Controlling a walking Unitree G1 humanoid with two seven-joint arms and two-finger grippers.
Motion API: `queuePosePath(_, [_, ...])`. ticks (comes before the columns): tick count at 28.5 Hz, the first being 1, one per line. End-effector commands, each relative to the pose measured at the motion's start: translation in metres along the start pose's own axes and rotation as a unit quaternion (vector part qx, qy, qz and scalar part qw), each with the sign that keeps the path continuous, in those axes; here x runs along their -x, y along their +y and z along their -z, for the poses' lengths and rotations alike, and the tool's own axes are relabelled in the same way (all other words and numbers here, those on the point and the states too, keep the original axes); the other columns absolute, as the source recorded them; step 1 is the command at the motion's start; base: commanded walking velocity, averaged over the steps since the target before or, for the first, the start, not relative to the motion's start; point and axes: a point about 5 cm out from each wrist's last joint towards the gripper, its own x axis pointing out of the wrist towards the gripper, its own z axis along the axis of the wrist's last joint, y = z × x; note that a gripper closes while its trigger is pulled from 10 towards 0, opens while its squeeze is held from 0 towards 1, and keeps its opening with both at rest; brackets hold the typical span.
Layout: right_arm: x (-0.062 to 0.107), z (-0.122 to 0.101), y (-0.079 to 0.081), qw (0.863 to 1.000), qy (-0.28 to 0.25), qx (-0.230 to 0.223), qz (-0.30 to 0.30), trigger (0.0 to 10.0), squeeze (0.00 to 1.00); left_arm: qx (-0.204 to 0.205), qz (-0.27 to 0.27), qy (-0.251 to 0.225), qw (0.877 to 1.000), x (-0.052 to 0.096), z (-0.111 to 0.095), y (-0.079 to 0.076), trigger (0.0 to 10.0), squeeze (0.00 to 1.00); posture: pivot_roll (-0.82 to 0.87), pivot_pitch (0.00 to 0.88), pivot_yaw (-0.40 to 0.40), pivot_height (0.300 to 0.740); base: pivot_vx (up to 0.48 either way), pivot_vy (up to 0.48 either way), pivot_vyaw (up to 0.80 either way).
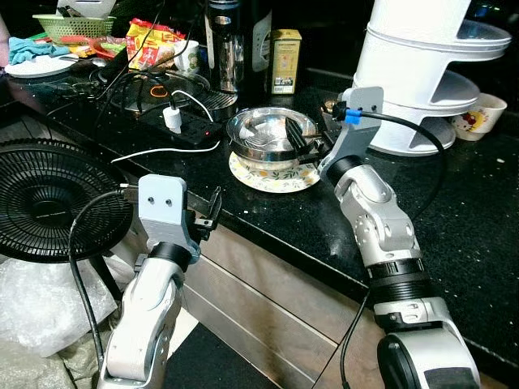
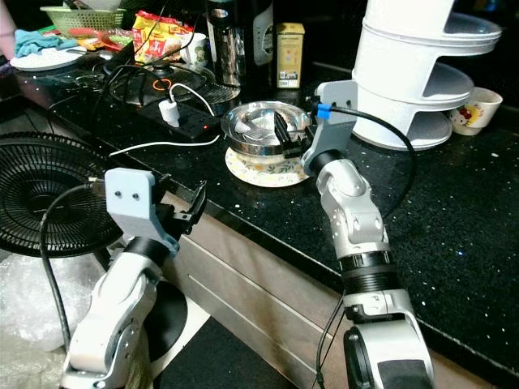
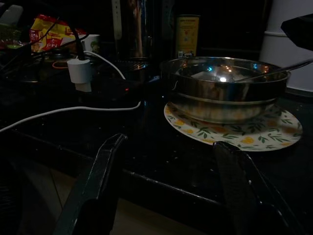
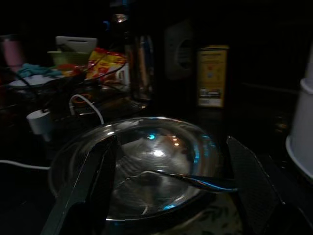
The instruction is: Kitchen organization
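Observation:
A steel bowl sits on a floral plate on the black counter. A metal fork lies inside the bowl, its handle resting toward the right rim. My right gripper is open at that right rim, one finger over the bowl's inside and the other outside it; the right wrist view has the fork handle between the fingers. My left gripper hangs open and empty just off the counter's front edge, pointing at the bowl from a short distance.
A black power strip with a white charger and a white cable lies left of the bowl. Behind stand a steel flask, a yellow tin and snack packets. A white tiered rack and a cup stand right. A black fan stands low on the left.

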Motion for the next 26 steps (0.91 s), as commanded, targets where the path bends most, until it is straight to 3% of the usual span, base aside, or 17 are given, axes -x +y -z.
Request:
queuePosePath(1, [-0.003, 0.003, 0.000, 1.000, 0.015, 0.003, 0.006, 10.0, 0.00, -0.006, 0.002, -0.003, 1.000, 0.000, -0.002, -0.001, 10.0, 0.00, 0.06, 0.000, -0.006, 0.740, 0.000, 0.000, 0.00])
queuePosePath(5, [-0.007, 0.012, 0.005, 0.999, 0.051, -0.002, 0.005, 10.0, 0.00, -0.006, 0.002, -0.003, 1.000, 0.000, -0.002, -0.001, 10.0, 0.00, 0.06, 0.000, -0.005, 0.740, 0.000, 0.000, 0.00])
queuePosePath(7, [-0.014, 0.013, 0.011, 0.997, 0.059, -0.047, 0.004, 10.0, 0.00, -0.005, 0.003, -0.005, 1.000, 0.000, -0.003, -0.002, 10.0, 0.00, 0.06, 0.000, -0.004, 0.740, 0.000, 0.000, 0.00])
queuePosePath(10, [-0.019, 0.010, 0.013, 0.995, 0.057, -0.081, 0.008, 10.0, 0.00, -0.005, 0.003, -0.006, 1.000, 0.000, -0.004, -0.003, 10.0, 0.00, 0.07, 0.000, -0.007, 0.740, 0.000, 0.000, 0.00])
queuePosePath(22, [-0.027, 0.008, 0.014, 0.995, 0.056, -0.085, 0.015, 10.0, 0.00, -0.005, 0.002, -0.005, 1.000, 0.000, -0.004, -0.006, 10.0, 0.00, 0.07, 0.000, -0.009, 0.740, 0.000, 0.000, 0.00])
queuePosePath(26, [-0.030, 0.001, 0.006, 0.995, 0.031, -0.092, 0.036, 10.0, 0.00, -0.006, 0.003, -0.005, 1.000, -0.001, -0.005, -0.007, 10.0, 0.00, 0.08, 0.000, -0.005, 0.740, 0.000, 0.000, 0.00])
